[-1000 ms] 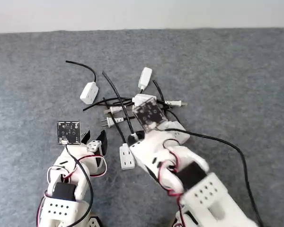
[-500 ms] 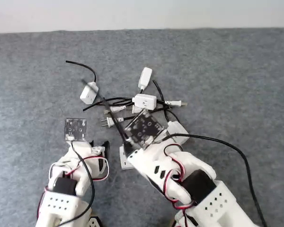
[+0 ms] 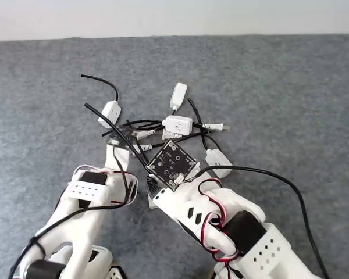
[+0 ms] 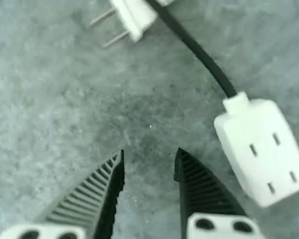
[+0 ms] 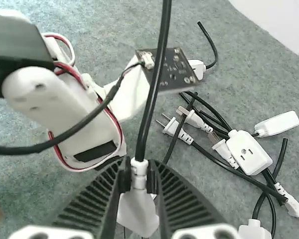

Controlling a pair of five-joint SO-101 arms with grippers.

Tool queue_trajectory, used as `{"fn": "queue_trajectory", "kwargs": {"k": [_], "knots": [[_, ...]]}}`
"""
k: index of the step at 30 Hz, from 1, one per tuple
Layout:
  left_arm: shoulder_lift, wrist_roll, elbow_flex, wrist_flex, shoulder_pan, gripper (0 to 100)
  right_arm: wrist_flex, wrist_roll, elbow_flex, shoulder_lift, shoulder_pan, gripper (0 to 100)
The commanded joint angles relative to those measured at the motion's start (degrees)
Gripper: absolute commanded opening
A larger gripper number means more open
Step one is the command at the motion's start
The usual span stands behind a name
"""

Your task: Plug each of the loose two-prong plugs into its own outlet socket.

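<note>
Now, right gripper (image 5: 137, 175) tight on a two-prong plug (image 5: 136, 211), left gripper (image 4: 149, 154) spread beside an outlet socket (image 4: 261, 149).

The left arm (image 3: 93, 192) lowers its left gripper (image 4: 148, 159) to the carpet (image 4: 65, 99) near a plug (image 4: 132, 17). The right gripper (image 5: 137, 174) draws its clamped plug (image 5: 137, 214) nearer, and the black cord (image 5: 158, 74) swings left.

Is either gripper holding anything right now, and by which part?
The right gripper is shut on a white two-prong plug, pinched at its neck where the black cord enters. The left gripper is open and holds nothing.
</note>
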Motion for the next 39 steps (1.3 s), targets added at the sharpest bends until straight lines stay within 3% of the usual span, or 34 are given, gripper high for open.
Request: {"fn": "queue_trajectory", "kwargs": {"k": [1,9,14,28,33,39], "knots": [[-5.6,-8.3,0.6,0.2,0.1,16,-2.9,0.9,1.1,-1.2,-0.1,0.8],[-24.0,-10.8,11.1,-1.4,0.6,16,-3.6,0.8,2.3,-1.1,0.0,0.8],[-31.4,-11.0,12.3,3.8,0.6,16,-5.4,0.8,2.3,2.8,0.1,0.8],[-32.4,-10.6,12.4,4.6,0.3,19,-9.2,-3.2,1.1,9.7,1.5,0.8],[-32.5,-5.5,14.7,-1.0,0.0,19,-9.4,-4.0,1.3,9.7,2.8,0.8],[-32.5,-4.6,14.7,-5.0,-7.3,19,-13.1,-3.7,5.1,9.7,4.1,0.8]]}}
